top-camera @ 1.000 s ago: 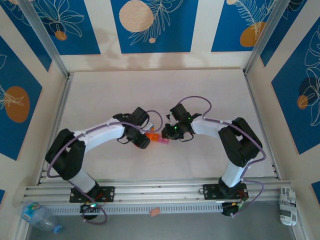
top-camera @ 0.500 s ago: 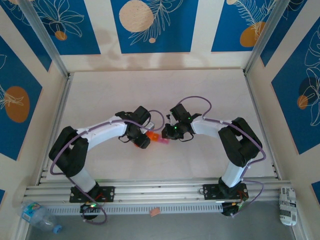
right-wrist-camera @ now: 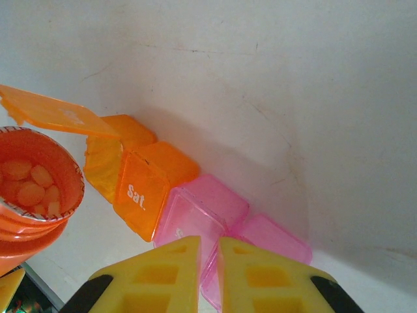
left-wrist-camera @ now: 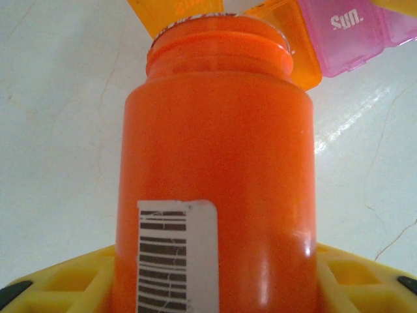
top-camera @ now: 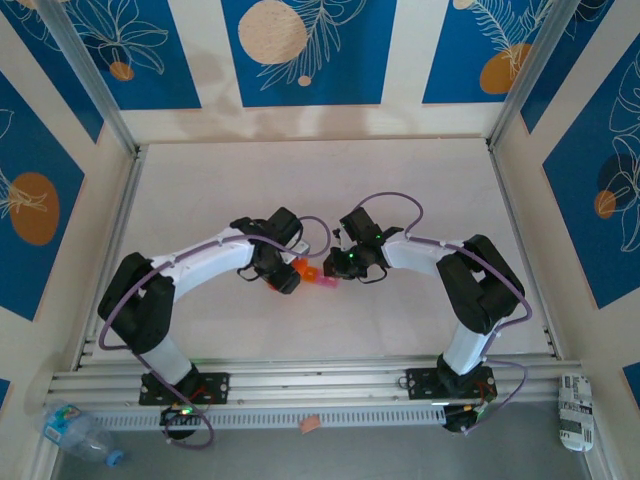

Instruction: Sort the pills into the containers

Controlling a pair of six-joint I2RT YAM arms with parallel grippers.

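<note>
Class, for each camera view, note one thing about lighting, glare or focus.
Left wrist: a glare streak shines on the orange bottle, and the table beside it gleams. Right wrist: a soft shadow lies on the table behind the containers. Top external: even light, no harsh shadows or glare.

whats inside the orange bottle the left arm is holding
Small orange pills lie in the open orange bottle, seen through its mouth in the right wrist view. The bottle's wall hides how deep the pile goes.

A water bottle [top-camera: 75, 428] lies off the bench [top-camera: 300, 180], far to the left of the left pincer [top-camera: 292, 276]; blue floral panels [top-camera: 300, 50] beyond.
</note>
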